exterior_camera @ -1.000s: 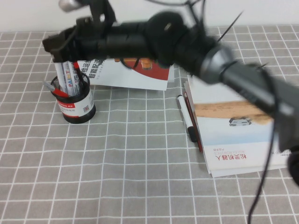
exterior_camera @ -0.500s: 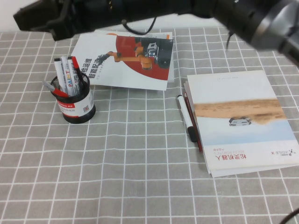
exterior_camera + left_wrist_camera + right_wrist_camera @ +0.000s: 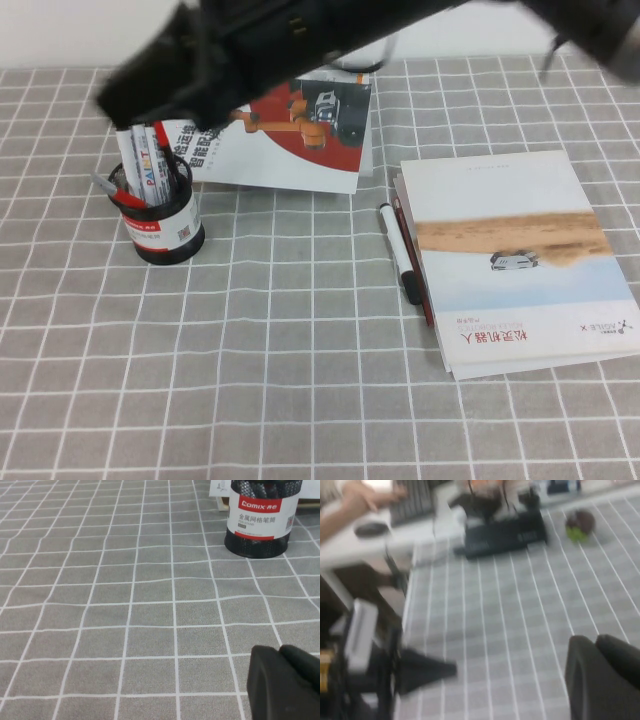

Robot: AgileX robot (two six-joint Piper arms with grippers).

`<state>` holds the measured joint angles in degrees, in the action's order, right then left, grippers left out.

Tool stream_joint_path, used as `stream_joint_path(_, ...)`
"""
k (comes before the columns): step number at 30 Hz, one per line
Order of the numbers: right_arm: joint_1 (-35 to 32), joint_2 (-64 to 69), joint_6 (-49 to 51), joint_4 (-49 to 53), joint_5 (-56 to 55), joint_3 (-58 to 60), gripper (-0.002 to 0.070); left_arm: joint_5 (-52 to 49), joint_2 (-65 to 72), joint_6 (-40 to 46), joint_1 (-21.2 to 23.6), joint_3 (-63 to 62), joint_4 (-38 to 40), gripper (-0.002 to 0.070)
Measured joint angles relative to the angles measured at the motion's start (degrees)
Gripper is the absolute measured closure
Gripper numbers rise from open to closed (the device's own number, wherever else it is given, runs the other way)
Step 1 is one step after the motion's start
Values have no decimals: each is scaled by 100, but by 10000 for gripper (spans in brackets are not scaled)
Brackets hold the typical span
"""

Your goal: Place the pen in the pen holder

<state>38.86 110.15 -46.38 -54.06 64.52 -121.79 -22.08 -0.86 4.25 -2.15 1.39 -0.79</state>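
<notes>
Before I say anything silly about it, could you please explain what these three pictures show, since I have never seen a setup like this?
It is a two-armed table robot, and each arm ends in a small gripper. One picture looks down from a raised camera; the other two come from cameras on the wrists.

In the overhead picture the blurred dark shape across the top is the right arm, up above the table. Its right gripper is shut and holds nothing. The left gripper sits low over bare cloth, also shut and empty.

On the checked tablecloth stands a black mesh pen holder with several pens in it, among them a red pen. Behind it lies a leaflet. To the right is a booklet, with a white marker and a thin dark red pen along its edge.
</notes>
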Motion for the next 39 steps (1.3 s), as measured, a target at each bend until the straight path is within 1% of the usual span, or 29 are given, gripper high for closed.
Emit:
stream_joint_path(4, -80, -316, 378, 941, 258, 12, 688, 0, 0, 0, 0, 0, 0, 678)
stream_joint_path(7, -80, -670, 564, 1438, 293, 141, 688, 0, 0, 0, 0, 0, 0, 678)
stream_joint_path(9, -80, -1030, 599, 1634, 189, 443, 688, 0, 0, 0, 0, 0, 0, 678)
stream_joint_path(11, -80, -1487, 630, 1743, -119, 992, 688, 0, 0, 0, 0, 0, 0, 678)
stream_joint_path(15, -80, -2494, 643, 1765, -1335, 2550, 688, 0, 0, 0, 0, 0, 0, 678)
stream_joint_path(19, -80, -3740, 643, 1622, -3018, 4637, 688, 0, 0, 0, 0, 0, 0, 678)
stream_joint_path(21, -80, -4288, 631, 1572, -3763, 5492, 688, 0, 0, 0, 0, 0, 0, 678)
stream_joint_path(27, -80, -5758, 631, 1373, -5302, 7772, 688, 0, 0, 0, 0, 0, 0, 678)
stream_joint_path(32, -80, -6643, 516, 1269, -6411, 9011, 688, 0, 0, 0, 0, 0, 0, 678)
stream_joint_path(39, -80, -7399, 233, 1180, -7206, 9898, 688, 0, 0, 0, 0, 0, 0, 678)
